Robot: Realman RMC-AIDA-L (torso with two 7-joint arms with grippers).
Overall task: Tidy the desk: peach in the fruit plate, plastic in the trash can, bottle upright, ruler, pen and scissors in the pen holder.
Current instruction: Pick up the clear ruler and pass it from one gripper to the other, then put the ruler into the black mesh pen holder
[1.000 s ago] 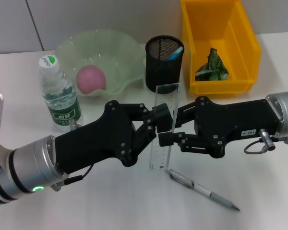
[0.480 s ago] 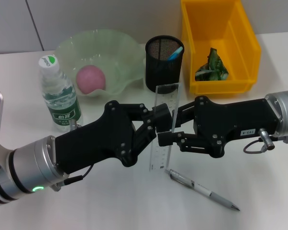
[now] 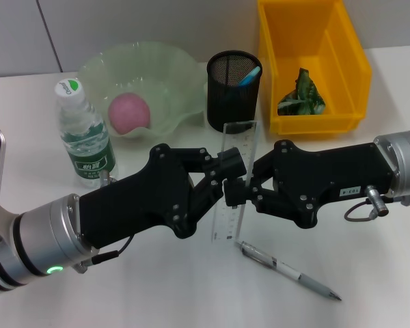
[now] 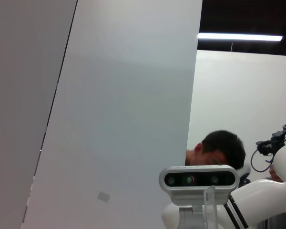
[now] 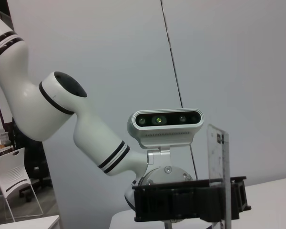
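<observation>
The clear ruler (image 3: 236, 145) stands upright above the desk (image 3: 157, 287), held between both grippers. My left gripper (image 3: 223, 175) is shut on it from the left, and my right gripper (image 3: 238, 190) pinches it from the right. The right wrist view shows the ruler (image 5: 218, 157) clamped in the left gripper's black fingers (image 5: 181, 200). The pen (image 3: 290, 272) lies on the desk below. The peach (image 3: 129, 113) sits in the fruit plate (image 3: 171, 61). The bottle (image 3: 84, 133) stands upright. The scissors stick out of the pen holder (image 3: 229, 99). Green plastic (image 3: 301, 97) lies in the trash can (image 3: 352, 65).
The pen holder stands just behind the raised ruler, with the yellow bin to its right and the plate to its left. The bottle stands beside my left forearm. Bare tabletop stretches along the front around the pen.
The right gripper's fingers have closed in on the ruler and its body has shifted slightly left. The left gripper and the ruler have stayed put.
</observation>
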